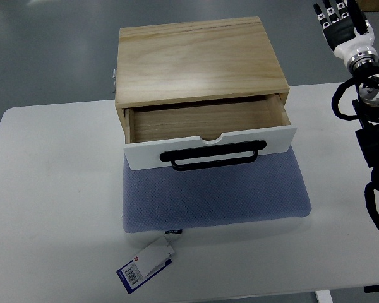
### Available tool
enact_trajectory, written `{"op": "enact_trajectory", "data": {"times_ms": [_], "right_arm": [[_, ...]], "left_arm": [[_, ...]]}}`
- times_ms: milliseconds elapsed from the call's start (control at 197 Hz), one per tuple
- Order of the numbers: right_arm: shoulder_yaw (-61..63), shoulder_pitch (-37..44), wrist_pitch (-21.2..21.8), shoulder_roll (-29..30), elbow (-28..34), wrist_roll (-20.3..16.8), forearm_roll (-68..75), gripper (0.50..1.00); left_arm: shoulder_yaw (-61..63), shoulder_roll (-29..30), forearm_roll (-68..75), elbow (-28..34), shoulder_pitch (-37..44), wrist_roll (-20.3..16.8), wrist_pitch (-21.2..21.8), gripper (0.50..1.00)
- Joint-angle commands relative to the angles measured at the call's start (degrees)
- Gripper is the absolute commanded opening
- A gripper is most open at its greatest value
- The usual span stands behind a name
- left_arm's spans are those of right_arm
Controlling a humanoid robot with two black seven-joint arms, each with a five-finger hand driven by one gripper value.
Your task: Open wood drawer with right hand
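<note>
wood drawer (pixel 208 129) sits pulled partly out of its box on the blue pad (pixel 215 196) mid-tabletop (pixel 50 189), black handle (pixel 216 154) running left-right, well down-left of the right hand (pixel 341 19), raised at top right, fingers extended, holding nothing

Right hand (pixel 342 24) black-and-white; black cabled arm (pixel 374 139).

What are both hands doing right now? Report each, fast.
Left hand: not in view.
Right hand: raised at the top right, away from the drawer, holding nothing; its fingers are extended open.
</note>
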Motion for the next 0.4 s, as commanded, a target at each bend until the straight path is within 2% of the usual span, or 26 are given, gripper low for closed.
{"op": "enact_trajectory", "data": {"times_ms": [0,396], "right_arm": [[1.0,-1.4,0.0,1.1,0.0,0.0,0.0,0.946],[0.6,-3.1,0.0,2.1,0.0,0.2,0.0,0.946]], "left_arm": [[0.0,0.0,0.0,0.0,0.0,0.0,0.0,1.000],[0.0,0.0,0.0,0.0,0.0,0.0,0.0,1.000]]}}
